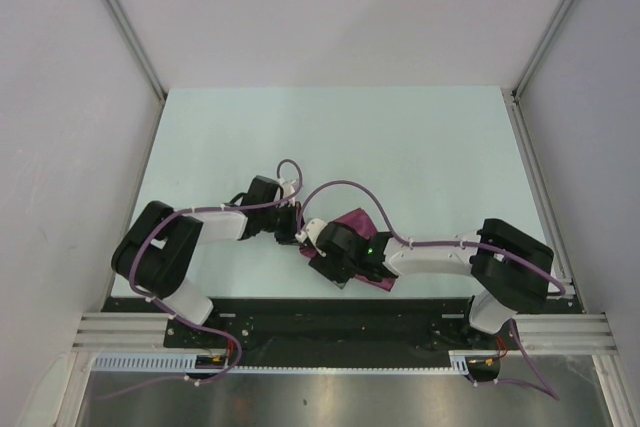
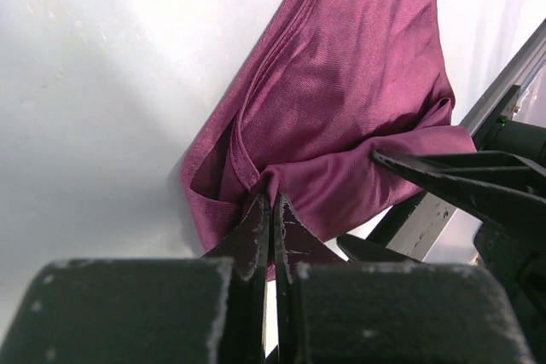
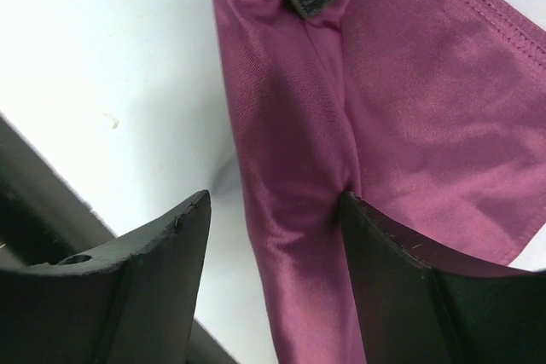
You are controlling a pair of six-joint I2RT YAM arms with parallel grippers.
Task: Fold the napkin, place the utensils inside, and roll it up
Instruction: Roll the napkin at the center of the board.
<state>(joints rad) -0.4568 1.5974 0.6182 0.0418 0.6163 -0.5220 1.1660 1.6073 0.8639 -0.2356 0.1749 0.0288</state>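
The maroon napkin (image 2: 341,83) lies bunched in folds, pinched by the left pincer (image 2: 271,208).

Black-and-white arms (image 1: 430,257) carry purple cables (image 1: 345,185) and scuffed black gripper fingers (image 3: 145,270)

plain maroon napkin (image 2: 341,83), pale table (image 1: 400,137)

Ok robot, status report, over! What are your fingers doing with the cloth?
Left fingers shut, pinching the napkin. Right fingers open, straddling its raised fold. Nothing seen in the way. Over.
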